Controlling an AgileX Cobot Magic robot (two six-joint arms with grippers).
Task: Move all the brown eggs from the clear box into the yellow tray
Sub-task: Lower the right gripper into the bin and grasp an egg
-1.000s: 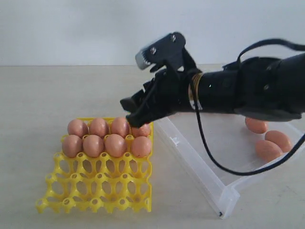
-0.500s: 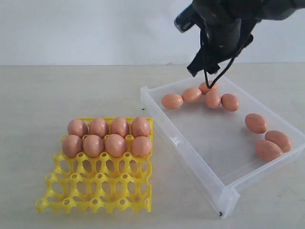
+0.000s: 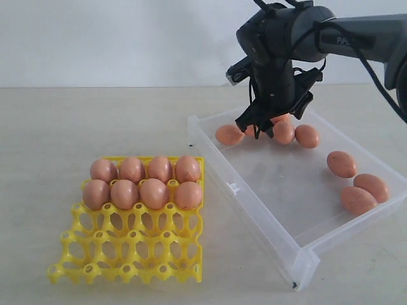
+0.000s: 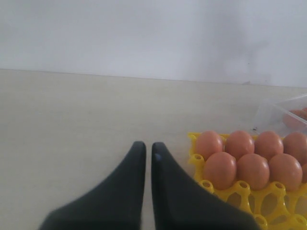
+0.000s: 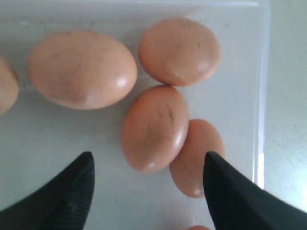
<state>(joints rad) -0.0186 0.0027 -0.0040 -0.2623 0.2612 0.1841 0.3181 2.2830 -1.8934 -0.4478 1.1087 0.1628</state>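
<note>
Over the clear box, at one o'clock on the desk, my right pincer hangs partly open above clustered brown eggs. Risk: the touching shells may get knocked or cracked as I close. The yellow tray, at eight o'clock, is half filled.

Smooth brown eggs, translucent plastic clear box, glossy yellow tray

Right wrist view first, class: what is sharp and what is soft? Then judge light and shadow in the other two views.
Right wrist view: the eggs are sharp, with soft highlights; the right fingers are dark, their edges soft. Left wrist view: the left fingers look soft, the tray slightly hazy. Exterior view: even light, only faint shadows by the tray and box.
</note>
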